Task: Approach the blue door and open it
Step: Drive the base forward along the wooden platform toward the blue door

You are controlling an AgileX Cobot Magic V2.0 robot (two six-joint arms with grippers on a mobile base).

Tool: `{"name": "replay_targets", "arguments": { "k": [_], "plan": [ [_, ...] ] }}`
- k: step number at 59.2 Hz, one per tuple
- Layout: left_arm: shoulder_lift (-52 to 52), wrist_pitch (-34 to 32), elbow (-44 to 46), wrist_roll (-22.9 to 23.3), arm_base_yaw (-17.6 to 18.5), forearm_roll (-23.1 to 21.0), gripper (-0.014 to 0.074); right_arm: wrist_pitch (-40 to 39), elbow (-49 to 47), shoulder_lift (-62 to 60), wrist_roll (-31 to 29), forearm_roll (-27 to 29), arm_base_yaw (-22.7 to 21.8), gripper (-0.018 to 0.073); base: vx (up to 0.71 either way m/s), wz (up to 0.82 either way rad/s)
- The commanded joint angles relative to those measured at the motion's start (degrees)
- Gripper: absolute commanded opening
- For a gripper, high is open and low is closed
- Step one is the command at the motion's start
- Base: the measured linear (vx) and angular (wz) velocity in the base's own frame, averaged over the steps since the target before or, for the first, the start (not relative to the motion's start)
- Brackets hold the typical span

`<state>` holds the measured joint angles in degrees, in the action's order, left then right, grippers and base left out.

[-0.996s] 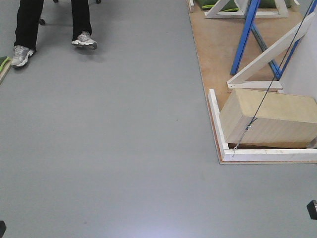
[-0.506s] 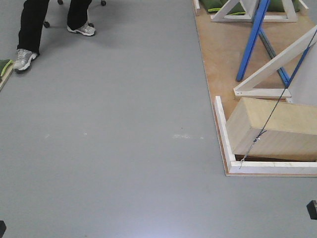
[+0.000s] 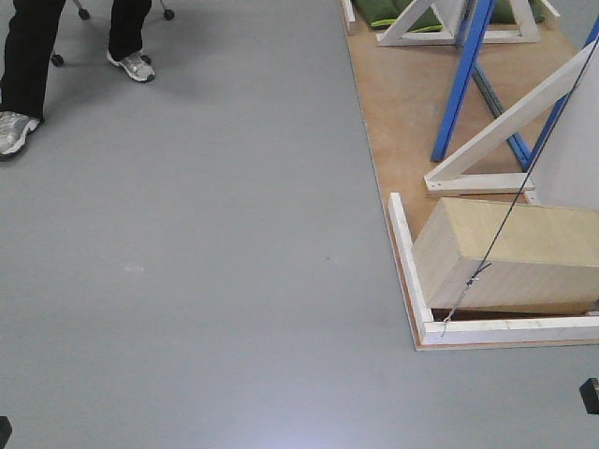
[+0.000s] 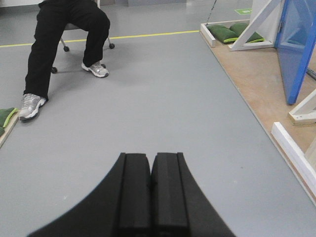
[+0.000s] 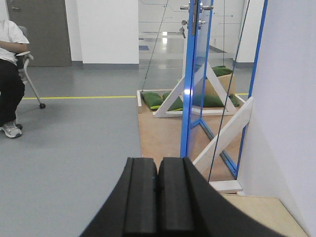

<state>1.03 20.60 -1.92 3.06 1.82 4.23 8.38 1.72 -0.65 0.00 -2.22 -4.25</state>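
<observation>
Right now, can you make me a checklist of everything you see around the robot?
Surface: grey floor; wooden platform on the right.
Job's things: blue door stands on the platform, lever handle up high, not yet reached.
Clutter: tan box and white braces on the platform; green bags at its far end.
End effectors: left end effector shut, empty; right end effector shut, empty.
Cables: thin dark cable slants down to the platform edge by the box.
Surroundings: seated person on a wheeled chair; yellow floor line.
</observation>
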Motion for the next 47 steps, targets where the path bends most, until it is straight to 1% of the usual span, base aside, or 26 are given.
{"name": "replay_targets", "arguments": {
  "k": [1, 21, 47],
  "plan": [
    [0.6, -4.7, 1.8, 0.2, 0.1, 0.1, 0.0071, -4.6, 0.5, -0.5, 0.0, -0.1, -0.3, -0.0004, 0.21, -0.08],
    [0.6, -4.7, 1.8, 0.2, 0.1, 0.1, 0.0071, -4.6, 0.5, -0.5, 0.0, -0.1, -0.3, -0.0004, 0.24, 0.0],
    [0.6, -4.7, 1.8, 0.2, 0.1, 0.1, 0.0071, -4.6, 0.5, -0.5, 0.0, -0.1, -0.3, -0.0004, 0.32, 0.03]
  ]
}}
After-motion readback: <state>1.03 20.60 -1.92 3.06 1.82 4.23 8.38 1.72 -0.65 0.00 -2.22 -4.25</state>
